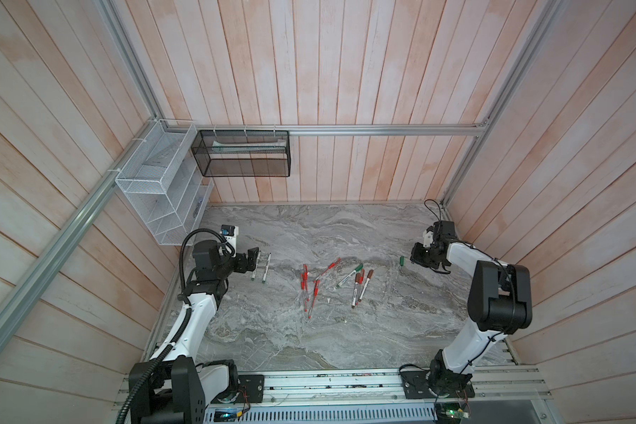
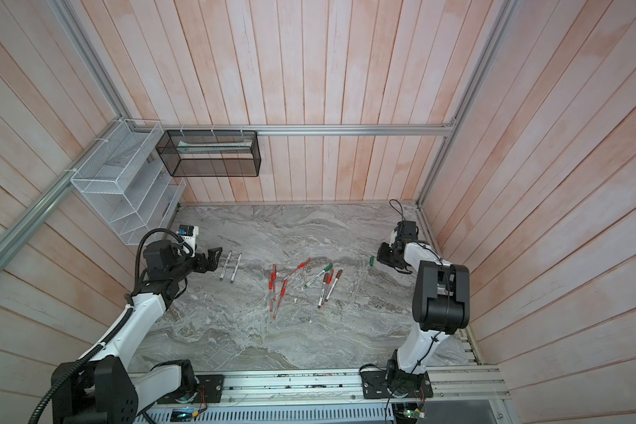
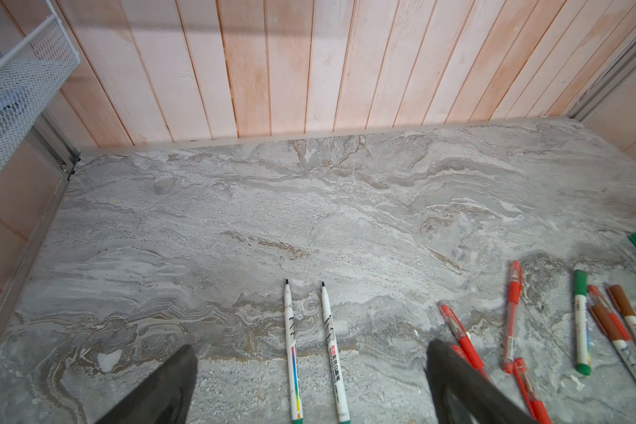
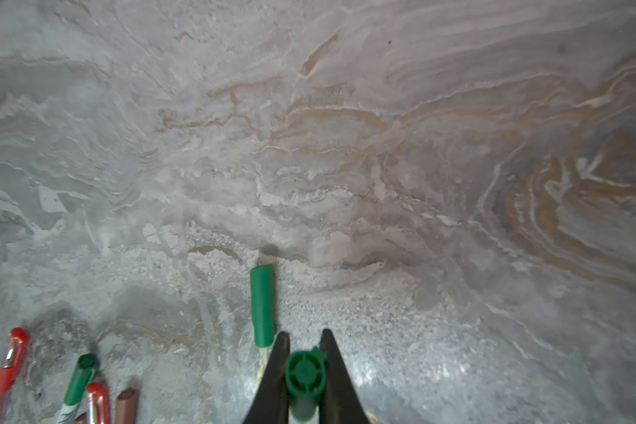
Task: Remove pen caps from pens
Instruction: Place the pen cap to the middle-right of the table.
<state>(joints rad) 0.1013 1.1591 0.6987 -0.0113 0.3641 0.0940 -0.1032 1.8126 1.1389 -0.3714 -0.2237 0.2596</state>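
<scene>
The grey marble-patterned bench (image 1: 346, 341) carries two uncapped white markers (image 3: 291, 348), side by side and parallel, just in front of the left fingers (image 3: 169, 385). Between those and the right fingers (image 4: 278, 363) lie a loose heap of red pens (image 1: 311, 284), a green-capped marker (image 1: 350, 274) and brown-capped markers (image 1: 361, 286). A loose green cap (image 4: 262, 304) lies just beside the right fingers.

No legible print on markers (image 3: 292, 348)
</scene>
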